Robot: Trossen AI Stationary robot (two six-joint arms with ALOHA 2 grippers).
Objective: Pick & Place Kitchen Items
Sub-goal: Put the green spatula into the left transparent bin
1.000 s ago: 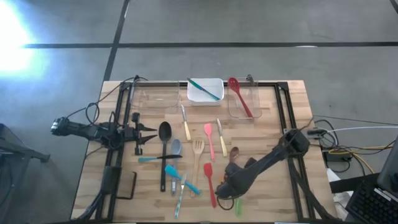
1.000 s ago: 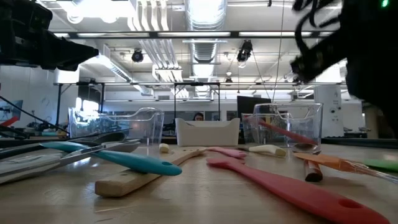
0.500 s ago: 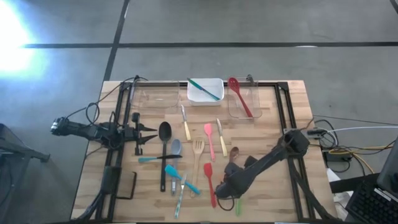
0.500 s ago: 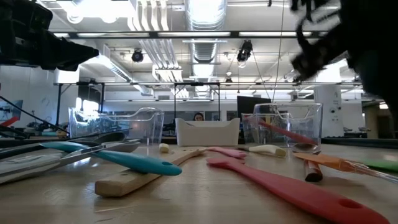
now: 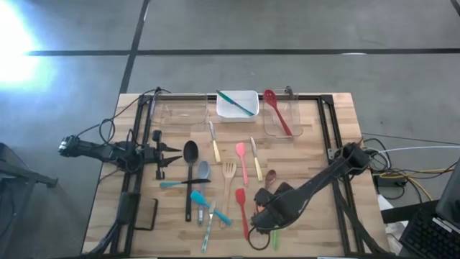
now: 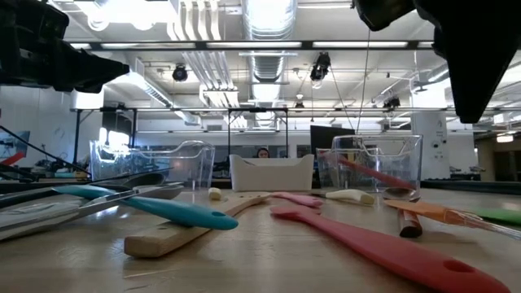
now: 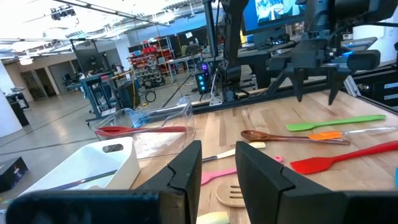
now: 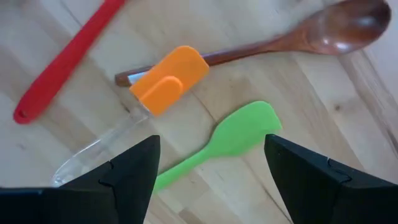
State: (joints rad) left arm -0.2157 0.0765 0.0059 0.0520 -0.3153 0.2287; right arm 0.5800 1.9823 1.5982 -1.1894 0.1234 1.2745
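My right gripper hangs open over the table's near right part, fingers pointing down, touching nothing. Right below it lie a green spatula and an orange spatula with a clear handle, flat on the wood. A wooden spoon and a red spatula lie beside them. In the high view the same gripper covers most of these. My left gripper waits at the table's left, level, slightly open, with nothing between its fingers.
More utensils lie mid-table: a black ladle, a wooden fork, a pink spatula and a teal one. At the far edge stand a white tub holding a teal utensil, a clear tub holding a red spoon, and another clear tub.
My right gripper has risen and moved sideways from just above the green and orange spatulas and tipped further toward pointing straight down; in the low view it has climbed toward the picture's top. The utensils lie where they were.
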